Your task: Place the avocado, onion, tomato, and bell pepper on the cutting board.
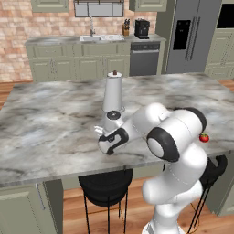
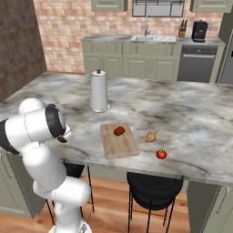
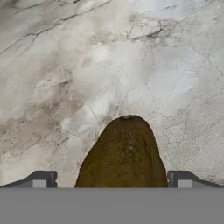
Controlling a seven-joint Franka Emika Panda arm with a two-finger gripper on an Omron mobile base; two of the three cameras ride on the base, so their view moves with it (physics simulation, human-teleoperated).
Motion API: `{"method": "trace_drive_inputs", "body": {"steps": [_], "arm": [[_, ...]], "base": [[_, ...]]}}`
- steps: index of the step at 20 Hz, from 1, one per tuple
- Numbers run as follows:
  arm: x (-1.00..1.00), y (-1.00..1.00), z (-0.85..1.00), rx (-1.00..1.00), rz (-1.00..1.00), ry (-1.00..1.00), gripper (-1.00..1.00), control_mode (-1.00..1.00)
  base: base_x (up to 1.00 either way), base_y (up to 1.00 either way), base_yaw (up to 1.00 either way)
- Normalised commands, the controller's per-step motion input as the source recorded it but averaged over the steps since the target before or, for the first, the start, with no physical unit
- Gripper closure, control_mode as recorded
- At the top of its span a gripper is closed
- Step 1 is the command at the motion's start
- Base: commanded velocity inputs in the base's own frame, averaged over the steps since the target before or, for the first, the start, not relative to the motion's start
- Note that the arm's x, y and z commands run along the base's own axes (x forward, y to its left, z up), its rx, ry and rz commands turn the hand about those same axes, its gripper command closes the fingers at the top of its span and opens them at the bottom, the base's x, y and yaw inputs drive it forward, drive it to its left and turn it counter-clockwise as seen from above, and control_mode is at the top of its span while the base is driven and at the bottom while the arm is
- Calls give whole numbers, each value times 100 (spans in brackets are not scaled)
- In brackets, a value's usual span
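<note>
The gripper [image 3: 111, 186] has the avocado [image 3: 124, 153] between its two fingertips, which sit wide on either side of the fruit; whether they press on it cannot be told. The fruit hangs over bare marble counter [image 3: 65, 65], well left of the cutting board [image 2: 119, 139]. The bell pepper [image 2: 119, 131] already lies on the board near its far edge. The onion [image 2: 151, 135] rests just right of the board, and the tomato [image 2: 161, 154] sits further right, nearer the counter's front edge. To finish this step well, the arm should carry the avocado level across to the board's open near half, clear of the pepper, lower it until it touches the wood, and only then let go, so the rounded fruit doesn't roll off.
</note>
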Motion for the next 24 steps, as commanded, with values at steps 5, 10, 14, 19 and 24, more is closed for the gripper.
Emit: {"method": "trace_drive_inputs", "body": {"steps": [5, 10, 14, 19, 24], "arm": [[17, 9, -17, -1, 0, 0, -100, -100], [8, 9, -21, -2, 0, 0, -100, -100], [3, 18, -26, -4, 0, 3, 100, -100], [4, 18, -21, -4, 0, 4, 100, -100], [-2, 0, -10, 0, 0, -1, 100, -100]], "base": [[0, 0, 0], [0, 0, 0], [0, 0, 0], [0, 0, 0], [0, 0, 0]]}}
